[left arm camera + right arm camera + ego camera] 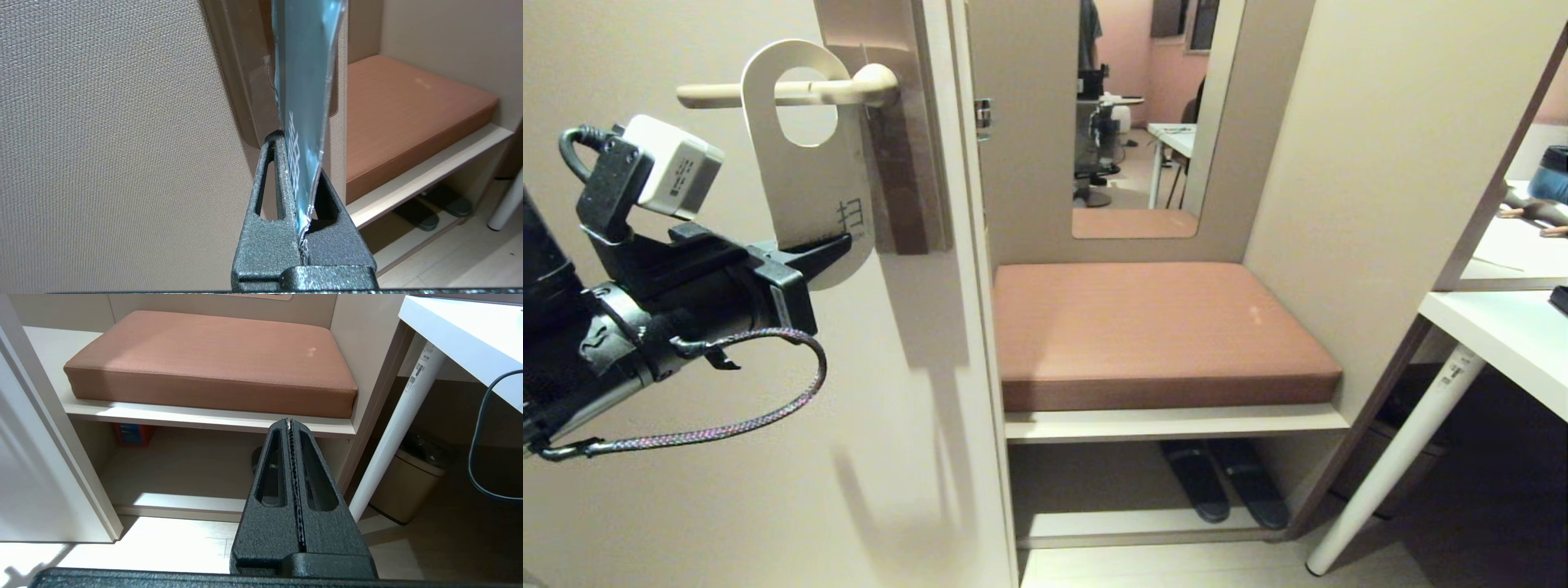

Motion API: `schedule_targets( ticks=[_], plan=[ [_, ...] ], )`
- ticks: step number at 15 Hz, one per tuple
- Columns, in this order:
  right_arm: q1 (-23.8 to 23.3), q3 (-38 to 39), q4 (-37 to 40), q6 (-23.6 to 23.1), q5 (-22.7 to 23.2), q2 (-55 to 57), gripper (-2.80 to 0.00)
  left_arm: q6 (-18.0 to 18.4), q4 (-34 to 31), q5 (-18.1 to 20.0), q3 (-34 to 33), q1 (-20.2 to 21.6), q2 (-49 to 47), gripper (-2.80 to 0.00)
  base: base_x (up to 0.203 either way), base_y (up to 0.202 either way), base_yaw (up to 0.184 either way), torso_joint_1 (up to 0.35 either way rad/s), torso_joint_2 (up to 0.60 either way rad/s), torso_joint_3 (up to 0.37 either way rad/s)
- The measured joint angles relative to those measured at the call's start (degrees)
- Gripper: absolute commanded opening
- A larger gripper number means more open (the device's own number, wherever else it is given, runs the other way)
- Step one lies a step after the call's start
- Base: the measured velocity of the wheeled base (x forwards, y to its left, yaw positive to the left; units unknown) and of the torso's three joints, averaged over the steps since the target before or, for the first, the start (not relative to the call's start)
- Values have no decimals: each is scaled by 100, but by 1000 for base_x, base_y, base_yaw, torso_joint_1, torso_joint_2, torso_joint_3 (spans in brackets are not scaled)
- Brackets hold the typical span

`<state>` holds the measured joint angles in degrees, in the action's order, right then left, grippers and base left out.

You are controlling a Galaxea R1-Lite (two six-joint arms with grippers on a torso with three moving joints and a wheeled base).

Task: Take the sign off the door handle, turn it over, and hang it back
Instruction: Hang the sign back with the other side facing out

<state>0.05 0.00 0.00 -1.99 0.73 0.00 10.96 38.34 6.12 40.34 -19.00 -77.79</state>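
The sign (pixel 805 175) hangs on the door handle (pixel 792 91), the lever passing through its oval hole, white face outward toward the head camera. The left gripper (pixel 829 245) is clamped on the sign's lower rounded end, jaws pressed flat against both faces; in the left wrist view the blue-grey face with pale lettering shows between the fingers (pixel 271 179), and the card bows slightly above the grip. The right gripper (pixel 291 428) is parked with its jaws together and empty, pointing toward the brown cushion (pixel 212 355) on the bench shelf.

The sign looks like thin glossy card: very light, springy rather than stiff, and likely slick on its coated faces. A pinch at the bottom edge gives little control over the top loop, so it may flex or swing as it moves along the lever. Holding it closer to the middle, below the hole, would probably steady it better. Too hard a squeeze could crease it; the narrow band around the hole seems the weakest part and could tear if it snags on the handle's elbow by the brown backplate (pixel 907 188).
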Motion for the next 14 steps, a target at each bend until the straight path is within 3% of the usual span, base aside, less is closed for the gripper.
schedule_targets(
  ticks=[4, 11, 14],
  plan=[
    [2, 0, 0, -1, -5, 0, -280, 12, 18, -479, 4, -207, 4, -280, 0, 0, 0, 0, 0, 0],
    [2, 0, 0, -1, 0, 0, -280, 8, 22, -1699, 12, -739, 6, -280, 0, 0, 0, 0, 0, 0],
    [2, 0, 0, 1, -2, 0, -280, 0, 22, -1925, 6, -956, 6, -280, 0, 0, 0, 0, 0, 0]
  ],
)
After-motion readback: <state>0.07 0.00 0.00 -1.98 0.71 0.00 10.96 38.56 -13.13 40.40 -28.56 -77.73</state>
